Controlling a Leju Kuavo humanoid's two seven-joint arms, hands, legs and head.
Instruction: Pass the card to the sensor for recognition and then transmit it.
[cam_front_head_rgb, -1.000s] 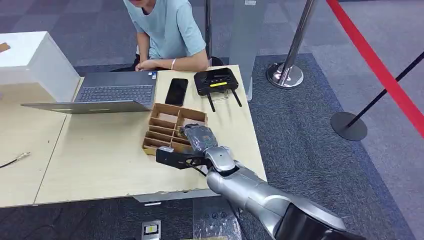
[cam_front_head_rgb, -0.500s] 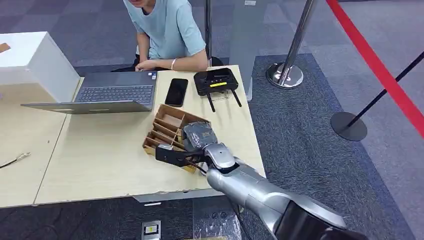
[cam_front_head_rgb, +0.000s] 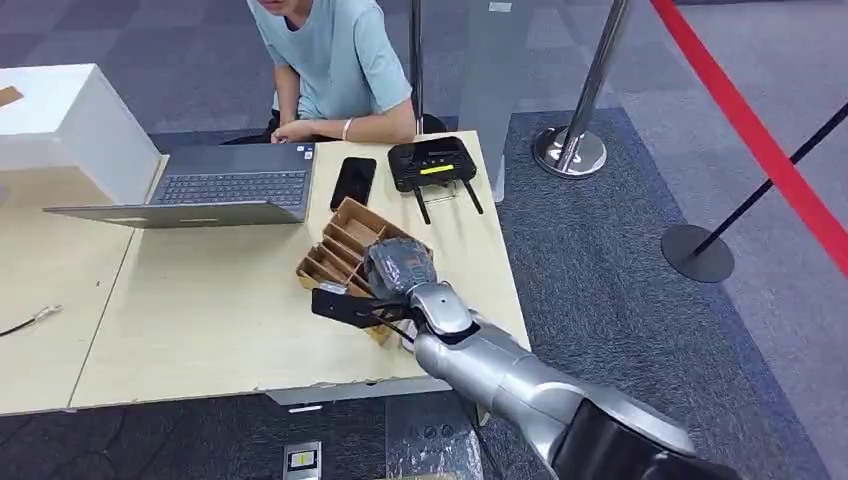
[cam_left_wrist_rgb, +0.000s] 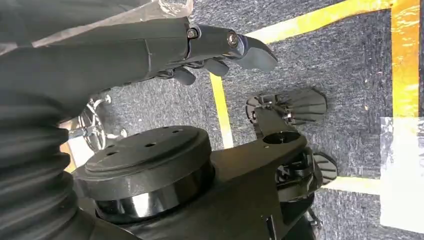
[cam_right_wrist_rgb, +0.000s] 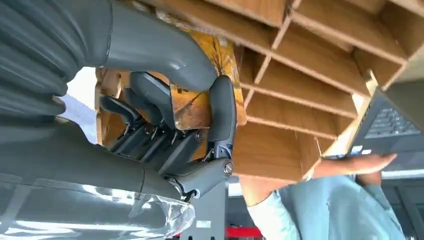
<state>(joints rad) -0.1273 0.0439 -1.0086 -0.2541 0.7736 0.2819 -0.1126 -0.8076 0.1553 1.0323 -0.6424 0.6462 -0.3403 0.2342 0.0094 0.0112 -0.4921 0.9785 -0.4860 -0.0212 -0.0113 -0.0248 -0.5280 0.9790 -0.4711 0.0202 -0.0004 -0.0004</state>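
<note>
A brown cardboard card holder (cam_front_head_rgb: 343, 243) with several slots sits on the table's right part, turned at an angle. My right hand (cam_front_head_rgb: 399, 270) is pressed into its near end. In the right wrist view the thumb and fingers (cam_right_wrist_rgb: 221, 112) pinch the holder's own yellow-orange near end wall. A black device with a yellow strip and two antennas (cam_front_head_rgb: 432, 163) lies at the table's far edge, beyond the holder. My left hand (cam_left_wrist_rgb: 220, 47) hangs over the carpet floor with its fingers apart and nothing in them.
A black phone (cam_front_head_rgb: 353, 183) and an open laptop (cam_front_head_rgb: 225, 188) lie just beyond the holder. A person in a light blue shirt (cam_front_head_rgb: 335, 60) sits behind the table. A white box (cam_front_head_rgb: 62, 120) stands at the far left. Stanchion bases (cam_front_head_rgb: 570, 150) stand right of the table.
The card holder has swung and slid away from me toward the phone as my right hand stayed in it. The hand shifted slightly forward.
</note>
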